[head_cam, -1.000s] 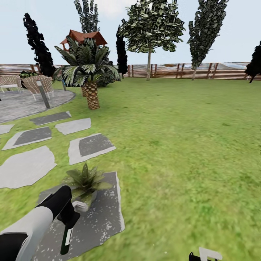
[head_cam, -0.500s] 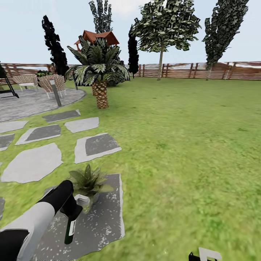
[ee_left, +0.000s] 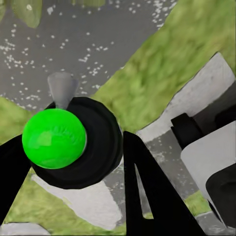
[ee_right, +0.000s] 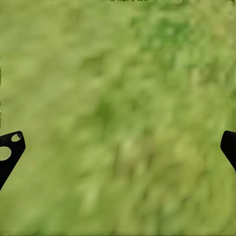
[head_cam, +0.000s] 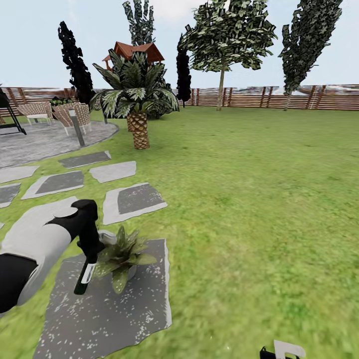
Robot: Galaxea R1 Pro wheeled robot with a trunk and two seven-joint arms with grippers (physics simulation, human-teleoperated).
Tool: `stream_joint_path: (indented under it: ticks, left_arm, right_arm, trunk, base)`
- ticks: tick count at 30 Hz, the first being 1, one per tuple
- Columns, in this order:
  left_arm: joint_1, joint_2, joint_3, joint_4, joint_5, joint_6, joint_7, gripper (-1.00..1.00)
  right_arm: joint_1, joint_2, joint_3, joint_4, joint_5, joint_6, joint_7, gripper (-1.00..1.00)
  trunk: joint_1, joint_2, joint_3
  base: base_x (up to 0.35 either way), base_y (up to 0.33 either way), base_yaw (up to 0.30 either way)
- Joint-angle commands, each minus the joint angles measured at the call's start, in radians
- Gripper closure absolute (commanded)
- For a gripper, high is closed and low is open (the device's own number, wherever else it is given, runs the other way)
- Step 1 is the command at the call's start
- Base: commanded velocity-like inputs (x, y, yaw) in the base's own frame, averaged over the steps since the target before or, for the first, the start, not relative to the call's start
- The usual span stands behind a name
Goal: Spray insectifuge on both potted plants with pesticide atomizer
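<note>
Green lawn (head_cam: 259,209) spreads ahead of me under a pale, hazy sky, closed at the far side by a brown slatted wooden fence (head_cam: 279,97). Off to my left, flat grey stepping stones (head_cam: 130,199) lead toward a round grey paved patio (head_cam: 45,142) with wicker chairs (head_cam: 36,110), and a short palm (head_cam: 135,94) stands just beside that paving. Tall trees (head_cam: 227,40) rise near the fence, and a red-roofed hut (head_cam: 133,50) shows behind the palm.
</note>
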Motion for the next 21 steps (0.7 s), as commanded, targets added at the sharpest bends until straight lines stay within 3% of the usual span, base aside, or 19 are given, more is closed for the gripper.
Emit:
stream_joint_path:
  ticks: [1, 6, 13, 21]
  left_arm:
    - [0.001, 0.006, 0.0, -0.004, -0.019, -0.007, -0.01, 1.0]
    - [0.011, 0.012, -0.001, -0.005, -0.031, -0.025, -0.01, 1.0]
    - [0.012, 0.007, -0.004, -0.005, -0.034, -0.025, -0.01, 1.0]
    - [0.011, 0.002, -0.005, -0.007, -0.034, -0.026, -0.01, 1.0]
  right_arm:
    - [-0.001, 0.0, -0.009, 0.002, 0.027, -0.004, -0.004, -1.0]
    - [-0.001, 0.001, -0.01, 0.002, 0.062, -0.004, -0.005, -1.0]
    - [-0.001, 0.002, -0.01, 0.002, 0.064, -0.004, -0.006, -1.0]
    - [-0.001, 0.004, -0.01, 0.002, 0.064, -0.005, -0.006, -1.0]
  trunk:
    - [0.0, 0.0, -0.001]
    - [0.0, 0.0, -0.001]
    - [0.0, 0.0, -0.001]
    - [0.0, 0.0, -0.001]
  base:
    - [0.0, 0.0, 0.0]
    - [0.032, 0.0, 0.0]
    - [0.301, 0.0, 0.017]
    - [0.335, 0.0, 0.238]
